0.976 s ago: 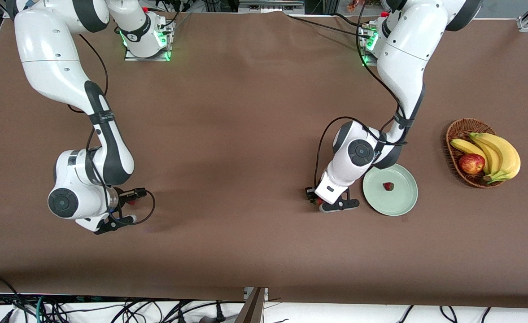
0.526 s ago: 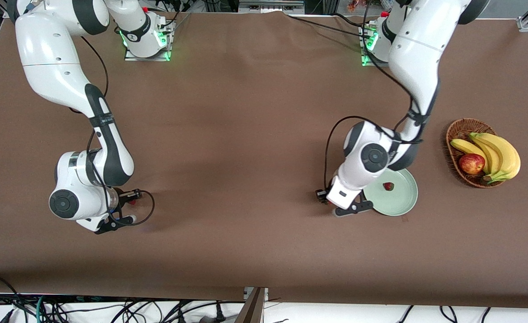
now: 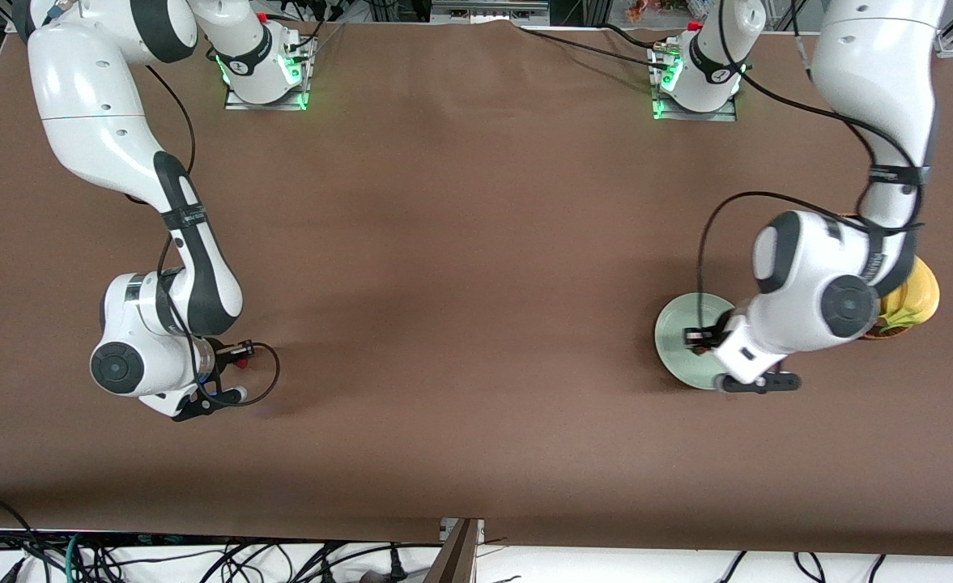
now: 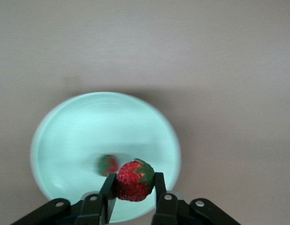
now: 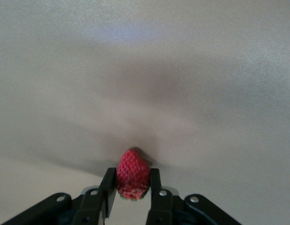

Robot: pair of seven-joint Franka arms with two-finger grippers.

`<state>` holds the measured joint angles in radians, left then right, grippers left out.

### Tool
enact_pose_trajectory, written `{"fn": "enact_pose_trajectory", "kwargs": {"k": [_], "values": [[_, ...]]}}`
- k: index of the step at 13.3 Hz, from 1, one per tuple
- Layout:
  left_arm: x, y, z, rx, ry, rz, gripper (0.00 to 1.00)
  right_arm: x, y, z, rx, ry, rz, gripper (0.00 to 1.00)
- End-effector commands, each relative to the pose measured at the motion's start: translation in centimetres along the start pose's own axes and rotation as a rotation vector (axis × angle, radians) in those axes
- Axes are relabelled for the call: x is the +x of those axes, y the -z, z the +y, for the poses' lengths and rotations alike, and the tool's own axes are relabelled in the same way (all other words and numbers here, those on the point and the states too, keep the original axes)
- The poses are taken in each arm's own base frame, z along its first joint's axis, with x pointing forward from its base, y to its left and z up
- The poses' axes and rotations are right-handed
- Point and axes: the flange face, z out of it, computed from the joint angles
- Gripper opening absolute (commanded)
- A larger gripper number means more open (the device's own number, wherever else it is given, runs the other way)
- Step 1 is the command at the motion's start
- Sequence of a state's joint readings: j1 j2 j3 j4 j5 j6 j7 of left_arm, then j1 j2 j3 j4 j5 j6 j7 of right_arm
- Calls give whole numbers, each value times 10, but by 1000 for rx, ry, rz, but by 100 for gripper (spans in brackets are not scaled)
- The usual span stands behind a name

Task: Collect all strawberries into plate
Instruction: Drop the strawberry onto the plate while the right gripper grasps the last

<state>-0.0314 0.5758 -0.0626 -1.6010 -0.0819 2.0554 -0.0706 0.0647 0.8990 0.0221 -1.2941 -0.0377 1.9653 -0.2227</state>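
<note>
holding strawberries (image 4: pixel 133 180), left gripper (image 4: pixel 133 194) over plate (image 4: pixel 65 136), right gripper (image 5: pixel 131 190) low over table (image 5: pixel 182 93)

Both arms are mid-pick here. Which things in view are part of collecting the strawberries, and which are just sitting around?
Part of the job:
- strawberry held in the left gripper, over the plate
- strawberry already lying in the plate
- strawberry between the right gripper's fingers, on the table

Just lying about:
- basket with bananas, mostly hidden by the left arm
</note>
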Motion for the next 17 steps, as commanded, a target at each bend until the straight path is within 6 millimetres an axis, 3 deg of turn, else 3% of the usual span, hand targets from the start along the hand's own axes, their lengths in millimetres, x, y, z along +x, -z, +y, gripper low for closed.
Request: {"fn": "enact_pose_trajectory", "kwargs": {"k": [1,3,6,7,8,9,11,14,15,16,17], "values": [[-12,-22,-10,8,-69,-33,12,-1,5,-15,14,20,3,20],[-20,-45,-5,-1,-72,-9,12,4,7,-40,26,38,7,20],[-35,-71,8,-16,-54,79,17,15,16,-115,93,-114,19,20],[-35,-71,10,-16,-50,82,37,18,18,-144,88,-171,18,20],[-34,-71,10,-16,-59,84,86,20,19,-175,92,-226,22,20],[-34,-66,9,-16,-61,87,100,20,19,-208,130,-289,17,20],[-36,-45,5,-15,-61,95,100,27,30,-266,233,-434,61,20],[-43,2,-30,-13,-111,53,100,24,30,-356,279,-567,144,20],[-45,15,-33,-14,-123,39,100,21,32,-390,308,-613,185,20],[-46,25,-29,-20,-122,37,100,17,29,-429,349,-652,234,20],[-47,31,-11,-69,-107,38,100,14,28,-454,405,-716,280,20]]}}
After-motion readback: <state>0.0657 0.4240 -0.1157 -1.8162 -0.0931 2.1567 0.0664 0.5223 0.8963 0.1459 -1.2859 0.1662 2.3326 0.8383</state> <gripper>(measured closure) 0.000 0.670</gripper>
